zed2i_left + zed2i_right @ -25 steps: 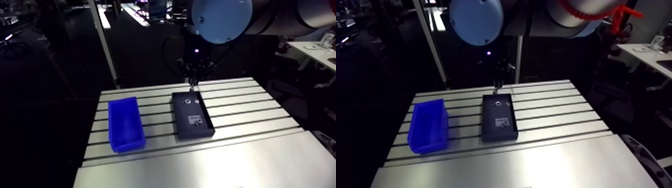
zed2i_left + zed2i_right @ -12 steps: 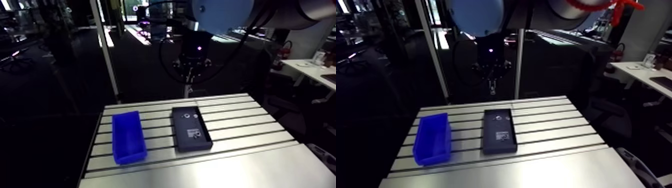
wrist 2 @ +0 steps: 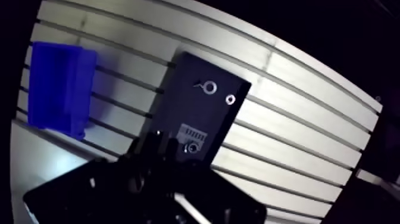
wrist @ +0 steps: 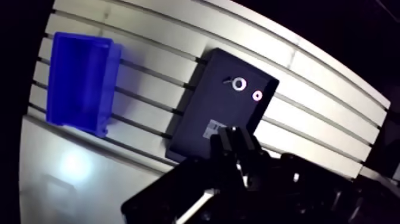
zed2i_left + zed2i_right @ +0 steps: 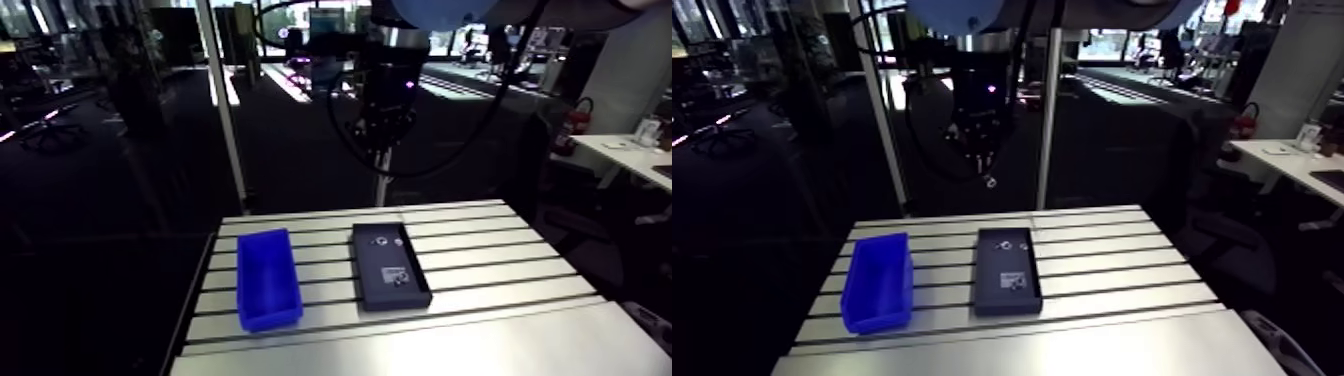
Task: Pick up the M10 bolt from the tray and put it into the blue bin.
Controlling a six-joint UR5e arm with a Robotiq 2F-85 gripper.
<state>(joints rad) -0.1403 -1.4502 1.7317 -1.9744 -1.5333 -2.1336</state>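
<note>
Slotted table (image 5: 480, 250): blue bin (image 5: 268, 278) beside black tray (image 5: 372, 255) holding small rings (image 4: 238, 84).

**Brushed metal, glossy plastic, matt black**

The table (image 4: 321, 89) beneath the fingers (image 4: 228, 143) is bare aluminium, smooth and brushed, with a soft glare off to one side of them; the blue bin (image 4: 77, 80), well to the side of the fingers, looks like moulded plastic with a slight gloss; the tray (image 4: 208, 101) just ahead of them is flat matt black, its material unclear; two small rings (image 4: 238, 84) at its far end shine like polished metal; its label (image 3: 191, 132) looks like white paper; the gripper (image 4: 235, 138) is dark with a dull sheen; the M10 bolt (image 5: 990, 181) pinched between the fingers glints pale, like metal.
</note>
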